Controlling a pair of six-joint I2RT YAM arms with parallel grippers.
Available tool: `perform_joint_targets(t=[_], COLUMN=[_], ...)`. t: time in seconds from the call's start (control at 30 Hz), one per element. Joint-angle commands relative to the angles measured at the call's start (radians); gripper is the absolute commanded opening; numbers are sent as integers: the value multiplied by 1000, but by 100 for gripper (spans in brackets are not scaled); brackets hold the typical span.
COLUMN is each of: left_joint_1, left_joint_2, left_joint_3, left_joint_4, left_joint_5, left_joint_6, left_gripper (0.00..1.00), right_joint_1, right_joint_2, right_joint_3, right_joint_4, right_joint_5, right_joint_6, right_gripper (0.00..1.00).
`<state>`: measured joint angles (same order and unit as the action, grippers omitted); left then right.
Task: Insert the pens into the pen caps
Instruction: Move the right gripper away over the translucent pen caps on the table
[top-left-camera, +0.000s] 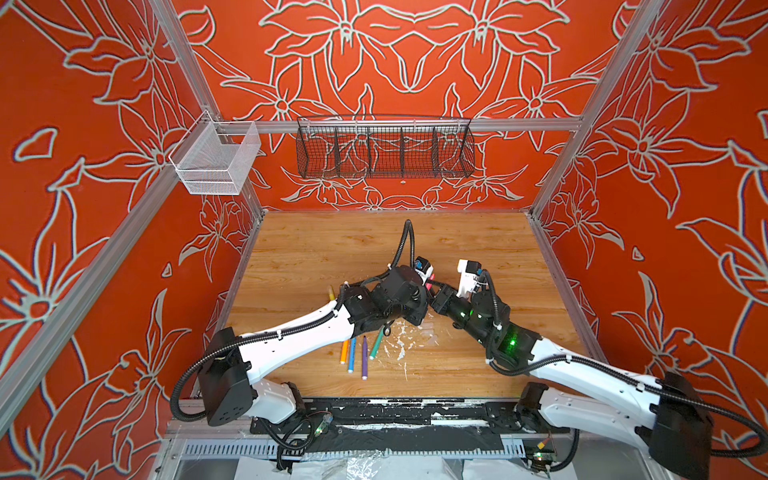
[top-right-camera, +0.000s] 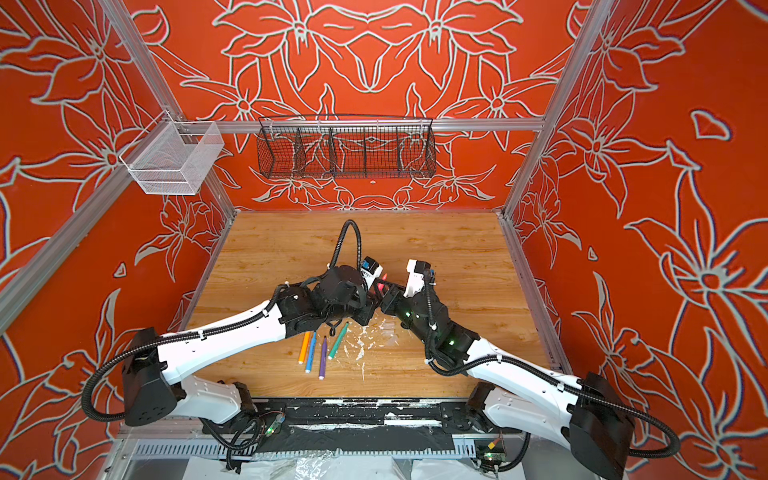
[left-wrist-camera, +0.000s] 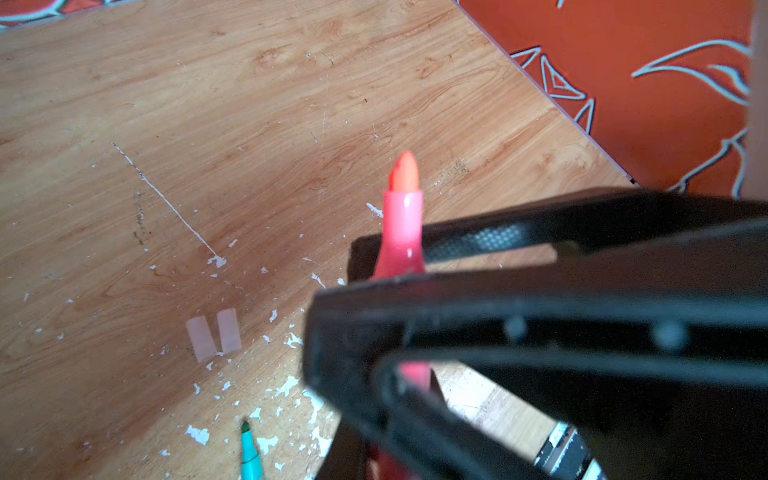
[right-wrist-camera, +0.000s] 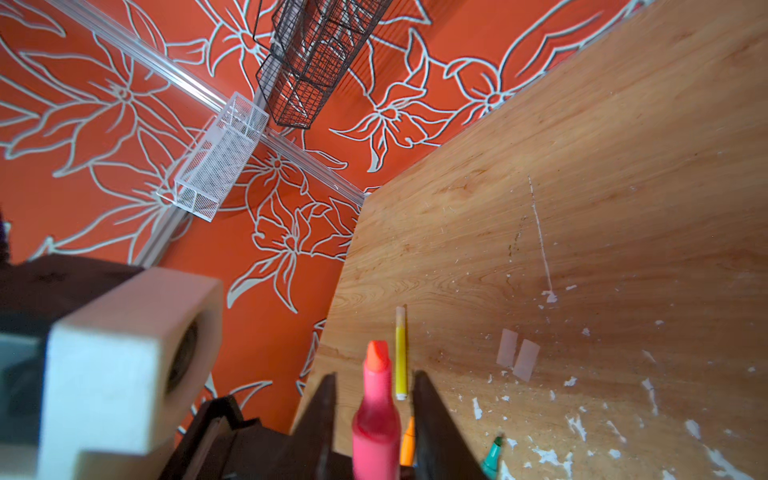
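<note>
Left gripper (left-wrist-camera: 386, 276), above wooden table (left-wrist-camera: 291, 104), clamped on red-pink pen (left-wrist-camera: 402, 220), tip bare. Right gripper (right-wrist-camera: 375, 376) jaws parted around pen, gripping nothing. Two clear pen caps (left-wrist-camera: 214, 336) side by side on wood. Judged next: cap fetched by right gripper.

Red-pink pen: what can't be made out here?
Red-pink pen rear end: hidden by the blurred left end effector in the left wrist view, cut off by the bottom edge in the right wrist view.
Both top views: the left arm covers all but a sliver.
Pen caps: too faint in both top views.
</note>
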<state>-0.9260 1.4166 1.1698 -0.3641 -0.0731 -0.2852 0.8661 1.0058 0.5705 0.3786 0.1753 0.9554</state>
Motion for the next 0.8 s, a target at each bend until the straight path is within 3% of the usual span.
perform_joint_targets(t=[0.0, 0.17, 0.33, 0.5, 0.6, 0.67, 0.77], left_joint_1=[45, 215, 253, 253, 253, 251, 252], left_joint_2=[-8, -115, -318, -605, -733, -789, -834], left_joint_3=[26, -49, -227, -516, -642, -678, -697], left_joint_4=[-23, -115, -148, -46, 30, 70, 43], left_joint_5=[8, 44, -116, -238, -231, -169, -242], left_joint_6=[-35, -102, -71, -58, -41, -19, -39], left_gripper=[0, 0, 0, 0, 0, 0, 0], right_joint_1=[6, 7, 6, 6, 6, 6, 5], right_joint_2=[-22, -67, -39, 135, 286, 385, 522], right_joint_3=[71, 140, 178, 300, 411, 487, 591], right_joint_4=[-88, -318, -432, -551, -641, -707, -768], right_joint_5=[35, 130, 197, 196, 173, 174, 156], right_joint_6=[-41, -128, -171, -202, -226, -228, -251], right_gripper=[55, 61, 62, 60, 59, 59, 59])
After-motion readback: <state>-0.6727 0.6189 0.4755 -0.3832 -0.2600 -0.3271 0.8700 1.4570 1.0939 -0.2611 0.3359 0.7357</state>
